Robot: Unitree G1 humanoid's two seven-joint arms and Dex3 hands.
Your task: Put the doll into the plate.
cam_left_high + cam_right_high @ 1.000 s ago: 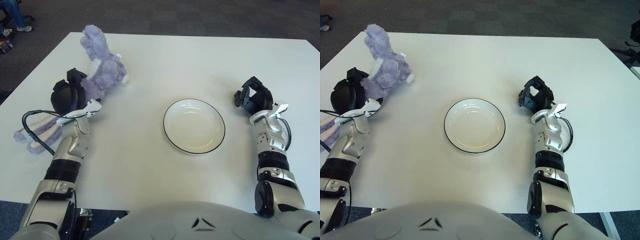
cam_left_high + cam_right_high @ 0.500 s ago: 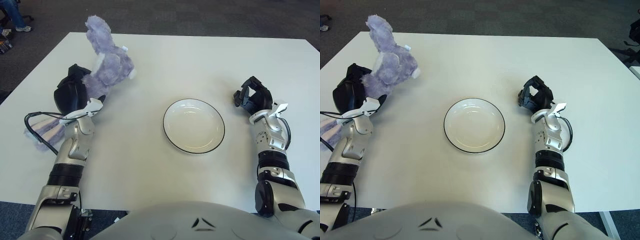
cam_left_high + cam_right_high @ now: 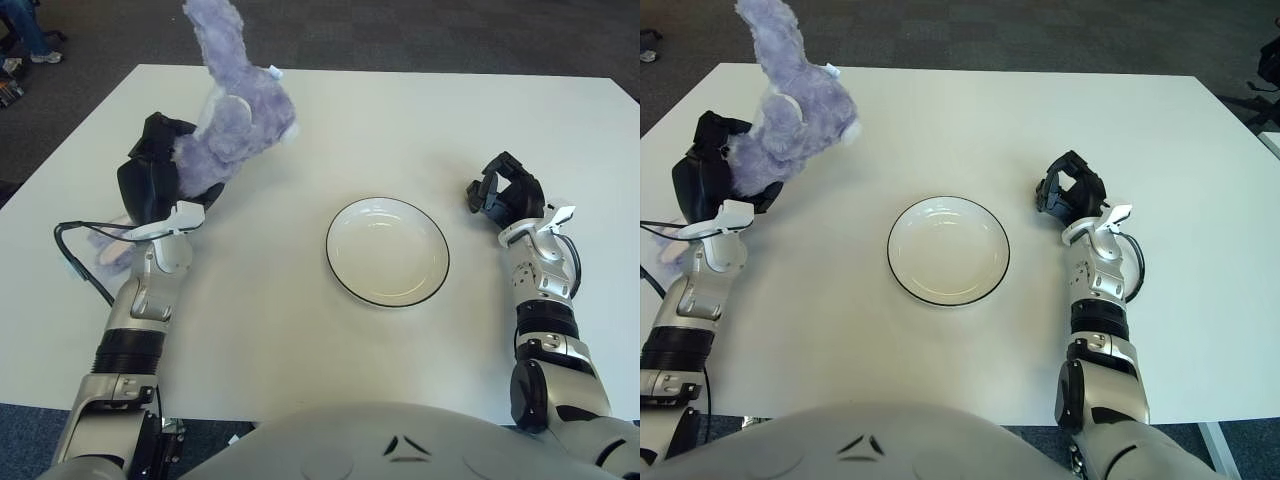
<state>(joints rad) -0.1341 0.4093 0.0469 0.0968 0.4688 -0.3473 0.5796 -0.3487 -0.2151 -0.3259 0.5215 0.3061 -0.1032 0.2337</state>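
Left eye view: left robot hand [image 3: 152,180] grips doll [image 3: 232,120] aloft, transport step; next, carry right over plate [image 3: 387,250].

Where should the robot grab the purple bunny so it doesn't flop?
Probably around the doll's plump middle, from its left, where the left hand grips it now. The long ears and legs look floppy; the body is the firmest part.
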